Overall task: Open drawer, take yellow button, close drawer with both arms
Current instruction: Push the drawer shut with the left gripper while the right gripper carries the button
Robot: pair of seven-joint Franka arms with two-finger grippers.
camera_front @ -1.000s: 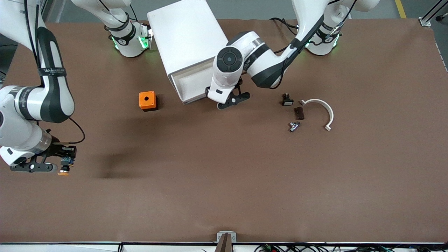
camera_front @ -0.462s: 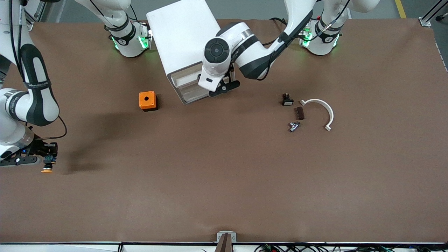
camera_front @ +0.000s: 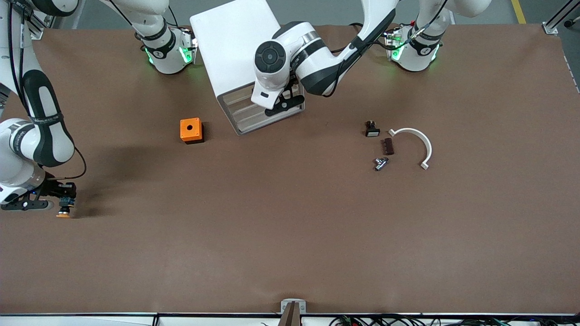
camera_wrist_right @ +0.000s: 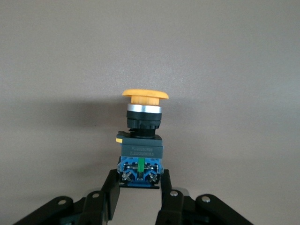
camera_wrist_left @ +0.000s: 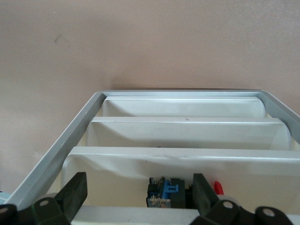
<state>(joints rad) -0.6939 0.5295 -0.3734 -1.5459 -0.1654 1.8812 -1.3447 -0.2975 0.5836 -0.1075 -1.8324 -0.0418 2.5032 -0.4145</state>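
The white cabinet [camera_front: 231, 40] stands by the robots' bases, its front facing the front camera. Its top drawer [camera_front: 238, 96] sits pushed in, about level with the lower drawers. My left gripper [camera_front: 284, 103] is at the cabinet front, open and empty; in the left wrist view [camera_wrist_left: 139, 187] its black fingers [camera_wrist_left: 75, 192] spread wide over the drawer fronts. My right gripper [camera_front: 65, 203] is low over the table at the right arm's end, shut on the button [camera_front: 64, 213]. In the right wrist view [camera_wrist_right: 139, 180] it grips the button's blue-black body [camera_wrist_right: 140, 154], orange cap pointing away.
An orange square box [camera_front: 190, 130] sits beside the cabinet. A small black-and-white part [camera_front: 372, 129], a brown block [camera_front: 387, 146], a metal fitting [camera_front: 380, 163] and a white curved piece [camera_front: 419, 145] lie toward the left arm's end. A blue-and-black part [camera_wrist_left: 166, 191] shows inside a drawer.
My left gripper has pushed the top drawer from wide open back into the cabinet. My right gripper has carried the button toward the right arm's end of the table.
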